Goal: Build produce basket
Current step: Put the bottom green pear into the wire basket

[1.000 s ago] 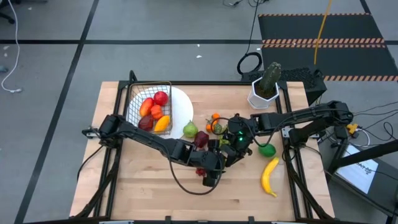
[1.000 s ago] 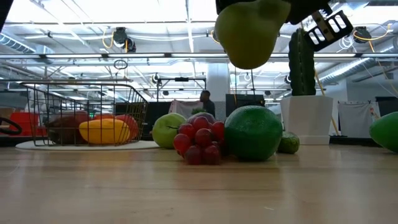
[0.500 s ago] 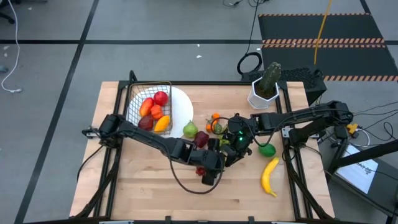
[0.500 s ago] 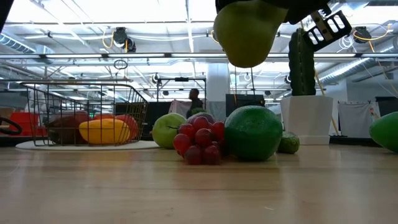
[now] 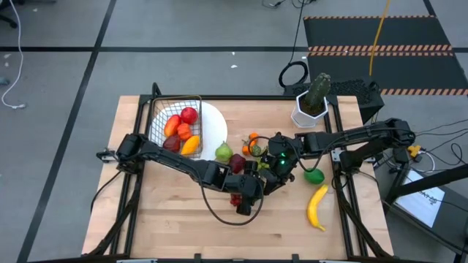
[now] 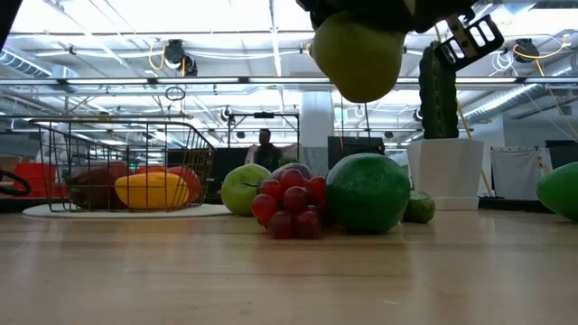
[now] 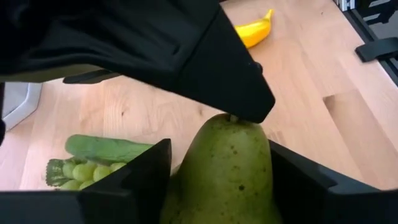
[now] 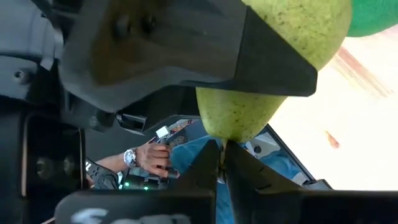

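Green pear (image 7: pixel 225 169) sits clenched between the left gripper (image 7: pixel 217 165) fingers — barely shifted over the last second — while the right gripper (image 8: pixel 221 163) pinches its stem: handover underway, basket (image 5: pixel 174 117) next.

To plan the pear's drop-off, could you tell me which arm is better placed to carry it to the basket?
Left, probably: the left end effector clamps the pear by its body, and the basket sits on its side; the right end effector only pinches the stem.
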Tool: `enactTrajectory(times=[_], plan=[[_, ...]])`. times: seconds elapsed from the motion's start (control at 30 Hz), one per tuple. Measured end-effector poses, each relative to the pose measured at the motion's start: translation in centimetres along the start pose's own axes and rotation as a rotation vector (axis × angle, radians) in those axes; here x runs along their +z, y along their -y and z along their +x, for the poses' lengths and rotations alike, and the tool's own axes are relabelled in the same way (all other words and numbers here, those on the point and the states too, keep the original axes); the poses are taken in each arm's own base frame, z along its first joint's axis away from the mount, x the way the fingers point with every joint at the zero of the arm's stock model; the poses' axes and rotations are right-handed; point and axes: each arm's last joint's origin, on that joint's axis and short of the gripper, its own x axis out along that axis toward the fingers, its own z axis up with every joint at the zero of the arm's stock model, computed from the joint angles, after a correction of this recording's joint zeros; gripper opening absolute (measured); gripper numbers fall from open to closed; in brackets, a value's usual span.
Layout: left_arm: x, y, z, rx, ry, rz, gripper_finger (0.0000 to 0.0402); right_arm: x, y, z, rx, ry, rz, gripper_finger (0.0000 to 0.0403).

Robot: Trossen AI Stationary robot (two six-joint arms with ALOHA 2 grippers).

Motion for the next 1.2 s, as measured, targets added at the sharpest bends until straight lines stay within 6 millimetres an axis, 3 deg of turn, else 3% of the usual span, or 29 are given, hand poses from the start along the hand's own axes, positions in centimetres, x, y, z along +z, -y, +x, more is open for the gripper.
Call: enactTrajectory(times=[0.2, 0.4, 0.7, 0.93, 1.2], plan=[[0.0, 0.1, 0.0, 0.002, 0.002, 0.001, 0.0233, 0.1, -0.1, 0.0, 0.005, 0.016, -0.012, 0.0021], [0.0, 0.3, -0.1, 0.000, -0.002, -0.040, 0.0205, 0.0, -0.2, -0.1, 0.013, 0.026, -0.052, 0.0041], [0.1, 0.4, -0.5, 0.000, 0.000, -0.121, 0.0203, -1.3, -0.9, -1.6, 0.057, 0.032, -0.117, 0.0071], [1.2, -0.3, -3.4, 0.002, 0.041, -0.193, 0.0193, -3.4, -2.0, -4.3, 0.137, 0.087, -0.285, 0.0085], [2.7, -1.9, -8.0, 0.036, 0.124, -0.264, 0.0206, -5.2, -2.8, -7.5, 0.165, 0.406, -0.513, 0.0096]])
